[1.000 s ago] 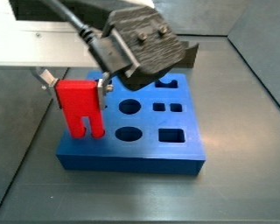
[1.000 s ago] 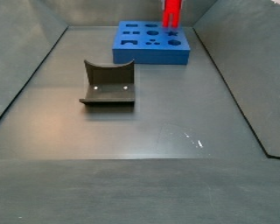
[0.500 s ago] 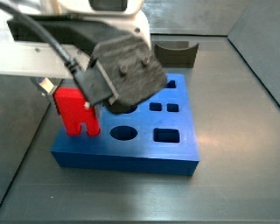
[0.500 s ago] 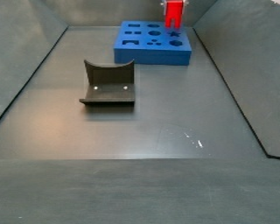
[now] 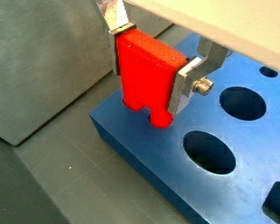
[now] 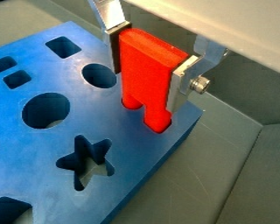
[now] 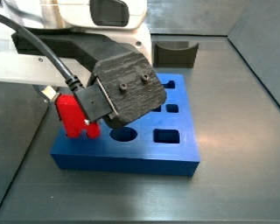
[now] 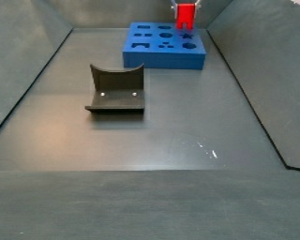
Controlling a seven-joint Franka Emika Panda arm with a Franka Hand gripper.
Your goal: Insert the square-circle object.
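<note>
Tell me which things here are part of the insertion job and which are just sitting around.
Part of the job:
the red square-circle object, held in the gripper over the blue board, near its edge

Sitting around:
the dark grey notched block, apart on the floor

The gripper [image 5: 150,59] stands over the blue plastic board with shaped holes [image 6: 60,122], holding the bright red two-pronged square-circle object [image 5: 147,77] upright, prongs down at the board's corner. The dark grey notched block [image 8: 116,89] lies on the floor, well apart from the board.
</note>
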